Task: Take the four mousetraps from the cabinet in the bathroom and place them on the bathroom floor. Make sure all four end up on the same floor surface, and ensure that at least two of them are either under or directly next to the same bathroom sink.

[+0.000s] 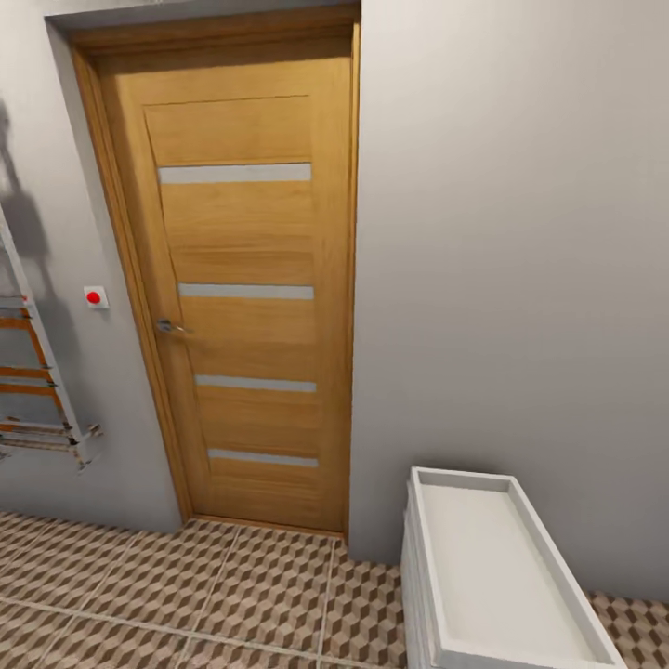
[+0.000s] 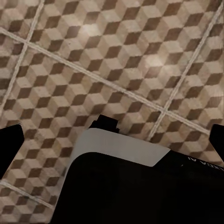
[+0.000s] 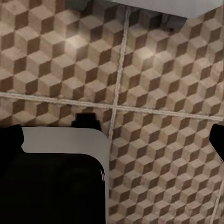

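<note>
Tiles of the bathroom floor (image 1: 139, 585) run along the bottom of the head view, brown and beige cubes with pale grout. Going left to right: a ladder-like rail (image 1: 37, 390) with orange bars hangs on the grey wall, then a small switch with a red dot (image 1: 95, 297), then the tall wooden door (image 1: 246, 288) with grey stripes, shut, and at the right the white drawer unit (image 1: 502, 576) with its tray-like top, standing against the wall. No mousetraps and no orange-brown cabinet appear, so the robot seems to be on its way. In the left wrist view the left gripper (image 2: 114, 140) hangs over bare tiles, its dark fingers (image 2: 11, 142) well apart, nothing between them. The right gripper (image 3: 114, 140) is likewise spread and empty above the floor. Risk from here, as I judge it: turning the base this near the drawer unit could knock it, or the door could be mistaken for the cabinet
</note>
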You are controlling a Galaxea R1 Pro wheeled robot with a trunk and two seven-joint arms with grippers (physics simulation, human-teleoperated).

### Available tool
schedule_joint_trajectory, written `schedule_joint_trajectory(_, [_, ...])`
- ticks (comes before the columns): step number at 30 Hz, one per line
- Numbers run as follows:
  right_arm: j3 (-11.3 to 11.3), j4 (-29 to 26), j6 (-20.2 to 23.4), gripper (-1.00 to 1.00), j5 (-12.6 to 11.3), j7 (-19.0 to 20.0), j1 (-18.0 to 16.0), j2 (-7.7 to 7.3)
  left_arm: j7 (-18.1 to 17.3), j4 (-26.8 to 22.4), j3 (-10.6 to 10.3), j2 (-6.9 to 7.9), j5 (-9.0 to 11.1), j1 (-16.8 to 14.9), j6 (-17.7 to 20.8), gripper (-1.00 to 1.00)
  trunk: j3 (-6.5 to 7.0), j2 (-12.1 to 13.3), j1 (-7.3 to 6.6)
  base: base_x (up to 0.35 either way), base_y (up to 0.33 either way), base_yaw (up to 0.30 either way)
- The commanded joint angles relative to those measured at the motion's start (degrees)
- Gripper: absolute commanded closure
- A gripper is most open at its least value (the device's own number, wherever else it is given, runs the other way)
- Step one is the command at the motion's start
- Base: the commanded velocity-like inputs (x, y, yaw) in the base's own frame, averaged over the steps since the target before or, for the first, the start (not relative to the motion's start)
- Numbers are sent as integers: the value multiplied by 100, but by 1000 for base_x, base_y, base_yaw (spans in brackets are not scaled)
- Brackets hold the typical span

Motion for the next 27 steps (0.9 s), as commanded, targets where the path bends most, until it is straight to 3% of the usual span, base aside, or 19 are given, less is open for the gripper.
schedule_joint_trajectory(1, [49, 2, 16, -100, -46, -10, -4, 0, 24, -2, -48, -1, 45, -3, -11, -100, -7, -4, 0, 0, 0, 289])
schedule_joint_trajectory(27, [49, 2, 16, -100, -38, -10, -4, 7, 24, -2, -48, -2, 45, -3, -11, -100, -7, -4, 0, 0, 0, 289])
